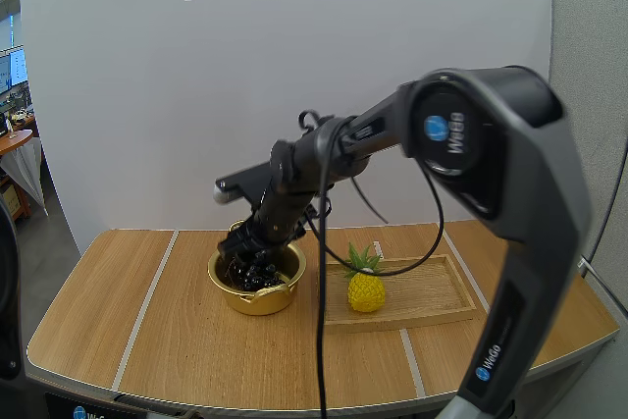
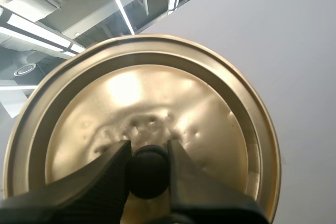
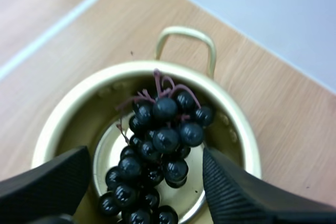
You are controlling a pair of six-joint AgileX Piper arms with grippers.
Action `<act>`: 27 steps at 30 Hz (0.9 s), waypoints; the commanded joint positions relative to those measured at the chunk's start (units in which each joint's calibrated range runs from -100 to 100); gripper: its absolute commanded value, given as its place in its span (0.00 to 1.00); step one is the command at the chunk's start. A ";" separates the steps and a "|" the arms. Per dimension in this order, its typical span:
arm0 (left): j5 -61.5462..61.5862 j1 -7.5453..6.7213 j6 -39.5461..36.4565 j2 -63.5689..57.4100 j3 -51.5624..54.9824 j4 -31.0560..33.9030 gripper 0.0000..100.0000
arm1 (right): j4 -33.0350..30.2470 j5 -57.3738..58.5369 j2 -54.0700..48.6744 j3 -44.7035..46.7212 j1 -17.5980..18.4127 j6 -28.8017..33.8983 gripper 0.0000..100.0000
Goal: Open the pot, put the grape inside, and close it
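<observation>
High view: pot (image 1: 260, 299) stands open near the desk's (image 1: 147, 326) middle, just beside the left end of the tray (image 1: 432, 291). A pineapple (image 1: 366, 288) stands upright at that end of the tray, leaves up. Right gripper (image 1: 257, 250) is down at the pot's mouth, over a dark mass inside (finger spread cannot be told from this angle).

Right wrist view settles it. The fingers (image 3: 231, 192) stand wide apart, one on each side of the grapes (image 3: 160, 148), holding nothing. Grapes lie inside the pot, on its bottom. The bunch's long axis runs from the gripper side toward the far handle (image 3: 186, 38), and the stem end points at that handle.

Left wrist view: left gripper (image 2: 148, 150) is pinched narrow on the black knob (image 2: 148, 174) of the lid (image 2: 157, 98). The lid is held off the pot (where it hangs over the desk: cannot tell).
</observation>
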 commanded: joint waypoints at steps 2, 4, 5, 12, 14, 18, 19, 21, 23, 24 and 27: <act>-2.01 -0.12 -0.34 -0.03 -0.42 0.48 0.00 | 1.70 7.97 -14.66 0.42 0.03 -0.40 1.00; -2.01 -0.12 -0.34 -0.03 -0.42 0.48 0.00 | 1.70 9.90 -17.31 0.42 0.03 -0.40 1.00; -2.01 -0.12 -0.34 -0.03 -0.42 0.48 0.00 | 1.70 10.98 -18.88 0.42 0.03 -0.40 1.00; -2.01 -0.12 -0.34 -0.03 -0.42 0.48 0.00 | 2.42 19.55 -31.17 0.42 0.03 -0.40 1.00; -2.01 -0.12 -0.34 -0.03 -0.42 0.48 0.00 | 2.50 22.18 -34.89 0.42 0.03 -0.40 1.00; -2.01 -0.12 -0.34 -0.03 -0.42 0.48 0.00 | 2.50 28.12 -43.09 0.42 0.03 0.21 1.00; -2.01 -0.12 -0.34 -0.03 -0.42 0.48 0.00 | 2.50 29.26 -44.77 0.42 0.03 0.30 1.00; -2.01 -0.12 -0.34 -0.03 -0.42 0.48 0.00 | 2.50 32.44 -49.06 0.42 0.03 1.05 1.00; -2.01 -0.12 -0.34 -0.03 -0.42 0.48 0.00 | 2.50 35.73 -52.98 0.42 0.03 1.81 1.00; -2.01 -0.12 -0.34 -0.03 -0.42 0.48 0.00 | 2.50 36.99 -55.00 0.59 0.03 2.38 1.00; -2.01 -0.12 -0.34 -0.03 -0.42 0.48 0.00 | 1.85 37.34 -60.96 3.25 0.03 2.58 1.00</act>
